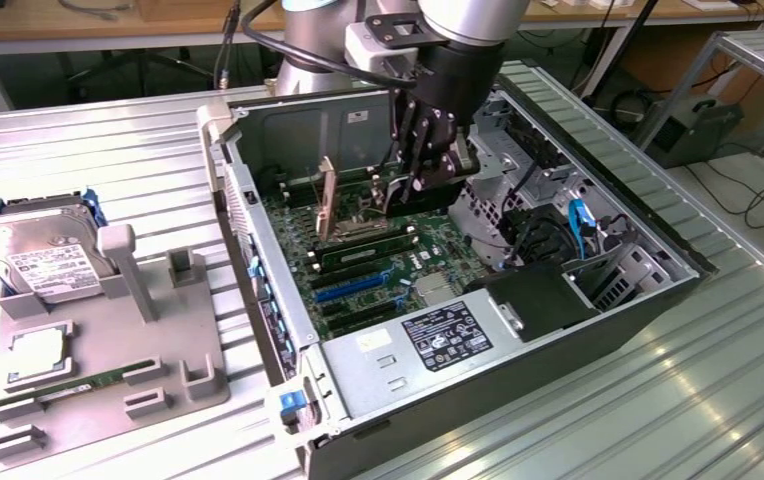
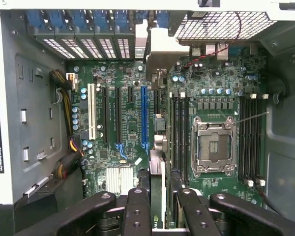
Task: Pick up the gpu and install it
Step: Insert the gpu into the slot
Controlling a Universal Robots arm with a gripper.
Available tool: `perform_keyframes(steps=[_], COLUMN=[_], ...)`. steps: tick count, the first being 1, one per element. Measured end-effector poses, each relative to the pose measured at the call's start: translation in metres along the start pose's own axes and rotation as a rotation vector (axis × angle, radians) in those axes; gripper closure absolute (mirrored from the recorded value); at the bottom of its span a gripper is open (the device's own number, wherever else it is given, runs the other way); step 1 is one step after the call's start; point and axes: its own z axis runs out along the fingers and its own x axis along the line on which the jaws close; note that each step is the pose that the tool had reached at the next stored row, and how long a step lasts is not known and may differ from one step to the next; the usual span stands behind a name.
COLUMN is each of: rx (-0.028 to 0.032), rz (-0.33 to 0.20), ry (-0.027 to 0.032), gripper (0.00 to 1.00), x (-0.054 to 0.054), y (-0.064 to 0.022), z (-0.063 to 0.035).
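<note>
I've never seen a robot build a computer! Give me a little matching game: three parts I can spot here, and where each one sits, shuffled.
Things:
1. gpu
2. hard drive
3. processor socket

Places:
A. on the grey stand, outside the computer case
B. on edge between the fingers of the gripper, over the motherboard
C. on the motherboard, framed in silver metal

Pairs: 1-B, 2-A, 3-C
</note>
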Motion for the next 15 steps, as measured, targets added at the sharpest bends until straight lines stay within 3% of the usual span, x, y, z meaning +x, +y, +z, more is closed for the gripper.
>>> perform_keyframes(steps=[15], rx=[0.0], rz=[0.0], ry=[-0.0001], gripper=[0.74], x=[0.0026], y=[0.0006], z=[0.0021])
